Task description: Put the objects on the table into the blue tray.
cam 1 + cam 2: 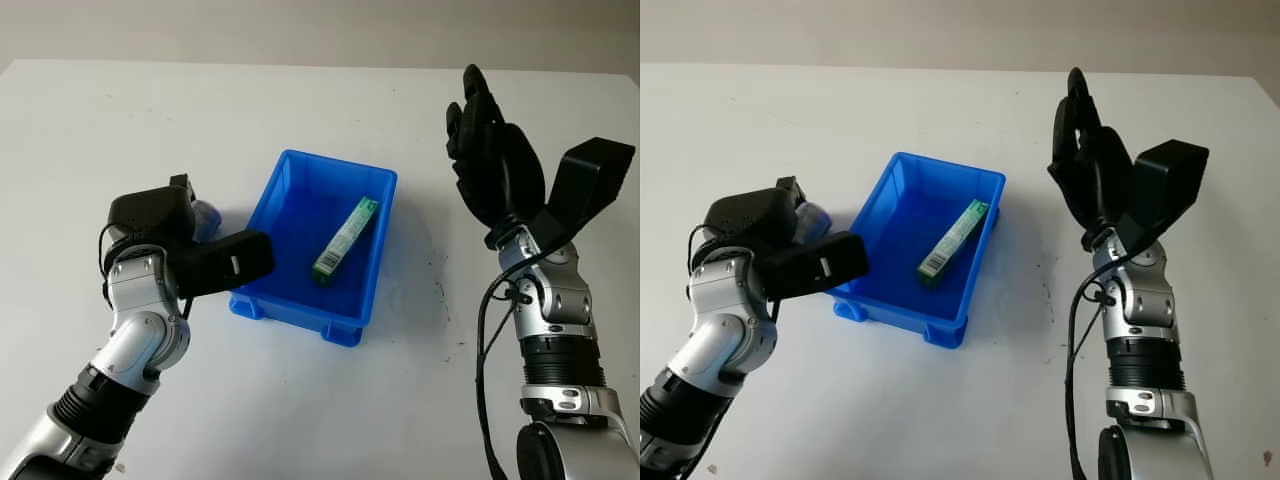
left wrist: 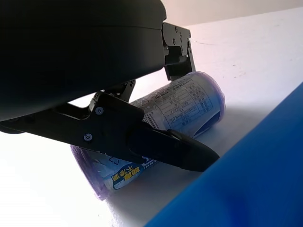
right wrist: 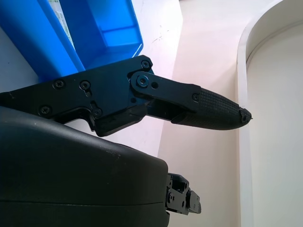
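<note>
A purple-blue packet point(image 2: 187, 104) lies on the white table just left of the blue tray point(image 1: 300, 225). My left hand point(image 1: 180, 215) is down on it, with black fingers point(image 2: 156, 146) closed across and behind the packet point(image 1: 207, 216). One end of the packet pokes out toward the tray wall. A green box point(image 1: 345, 238) lies slanted inside the tray. My right hand point(image 1: 490, 150) is raised to the right of the tray, open and holding nothing; one of its fingers point(image 3: 208, 109) reaches across the right wrist view.
The white table point(image 1: 300, 400) has free room in front of, behind and to the right of the tray. Its far edge meets a pale wall point(image 1: 300, 30). The left forearm point(image 1: 120, 370) comes in from the bottom left.
</note>
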